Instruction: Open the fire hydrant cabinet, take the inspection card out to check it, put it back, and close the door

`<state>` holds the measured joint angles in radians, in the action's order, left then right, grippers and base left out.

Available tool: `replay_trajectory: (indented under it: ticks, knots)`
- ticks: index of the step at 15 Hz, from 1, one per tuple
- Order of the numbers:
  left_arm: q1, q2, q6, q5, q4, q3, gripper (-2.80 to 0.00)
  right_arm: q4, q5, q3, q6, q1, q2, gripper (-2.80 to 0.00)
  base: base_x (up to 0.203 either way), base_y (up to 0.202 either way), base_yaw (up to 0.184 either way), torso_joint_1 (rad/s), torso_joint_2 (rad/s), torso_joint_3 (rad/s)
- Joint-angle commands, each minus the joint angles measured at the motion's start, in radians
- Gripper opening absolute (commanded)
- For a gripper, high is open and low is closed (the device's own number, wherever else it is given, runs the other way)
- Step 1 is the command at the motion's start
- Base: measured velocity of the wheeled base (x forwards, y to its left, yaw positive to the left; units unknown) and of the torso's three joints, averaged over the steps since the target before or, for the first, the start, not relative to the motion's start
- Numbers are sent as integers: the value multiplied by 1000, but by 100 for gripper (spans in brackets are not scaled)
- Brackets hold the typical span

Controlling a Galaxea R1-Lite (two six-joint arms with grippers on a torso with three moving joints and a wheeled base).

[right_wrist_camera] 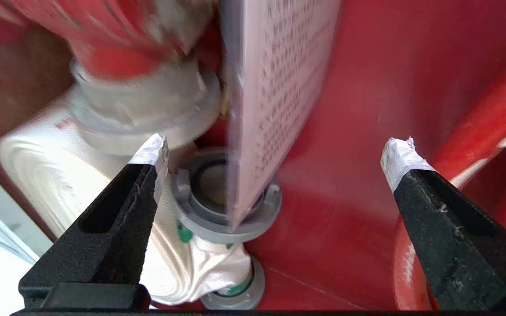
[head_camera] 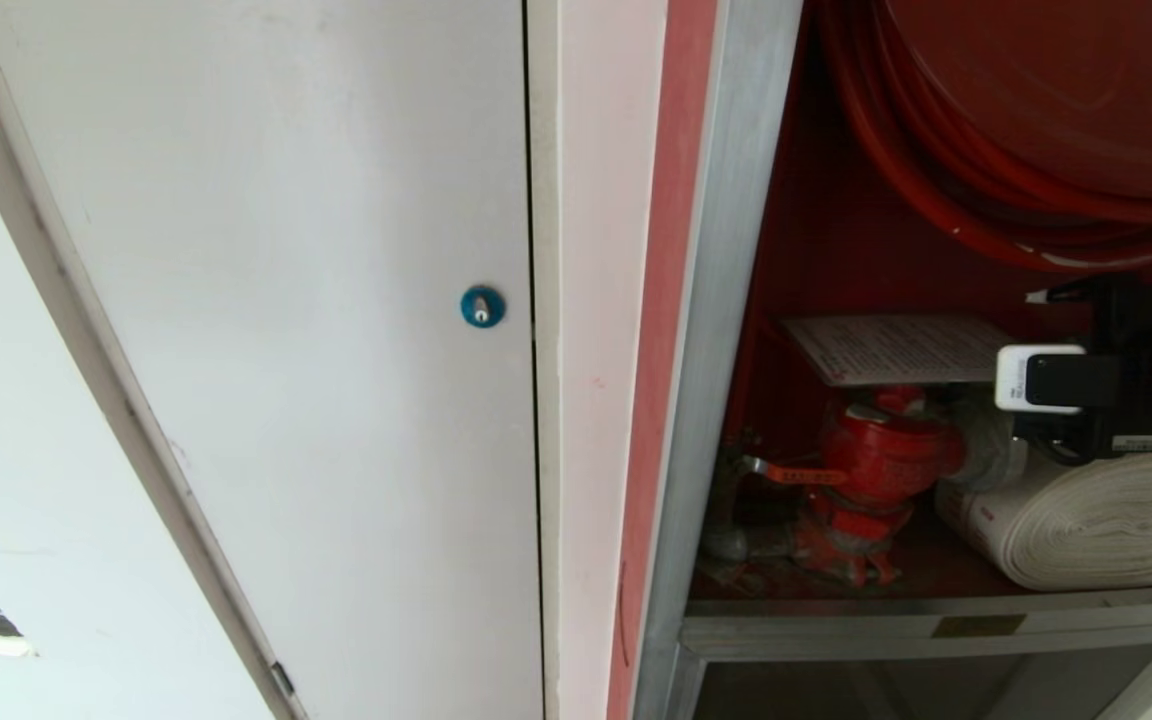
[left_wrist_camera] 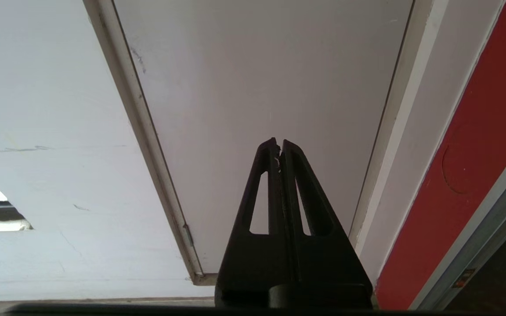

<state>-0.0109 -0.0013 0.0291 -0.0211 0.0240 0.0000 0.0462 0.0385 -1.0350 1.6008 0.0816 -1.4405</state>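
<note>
The fire hydrant cabinet (head_camera: 726,300) stands open, showing its red inside. Its open door is out of view. The inspection card (head_camera: 896,348), a white sheet of fine print, lies on top of the red valve (head_camera: 876,460). My right gripper (head_camera: 1031,350) is inside the cabinet, just right of the card, and open. In the right wrist view the card (right_wrist_camera: 279,87) shows edge-on ahead of the right gripper (right_wrist_camera: 276,149), touching neither taped fingertip. My left gripper (left_wrist_camera: 278,147) is shut and empty, facing the white panel.
A white rolled hose (head_camera: 1106,520) with a grey coupling (right_wrist_camera: 222,197) lies right of the valve. The red hose reel (head_camera: 1036,120) hangs above. A white panel door with a blue lock (head_camera: 482,306) fills the left. The cabinet's lower rail (head_camera: 936,615) runs below.
</note>
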Motion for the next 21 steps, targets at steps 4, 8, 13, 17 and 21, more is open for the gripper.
replay_trajectory:
  ticks: [4,8,13,17,21]
  knots:
    - [0,1,0,0,1,14,-280,38,1,-32,17,9,-74,0,0,0,0,0,0,0]
    - [0,1,0,0,1,14,-280,75,1,-53,18,10,-110,0,0,0,0,0,0,0]
    - [0,1,0,0,1,14,-280,78,0,-76,18,12,-124,-280,0,0,0,0,0,0]
    - [0,1,0,0,1,14,-280,78,2,-73,18,12,-125,-280,0,0,0,0,0,0]
    - [0,1,0,0,1,12,-280,78,3,-68,18,26,-120,-280,0,0,0,0,0,0]
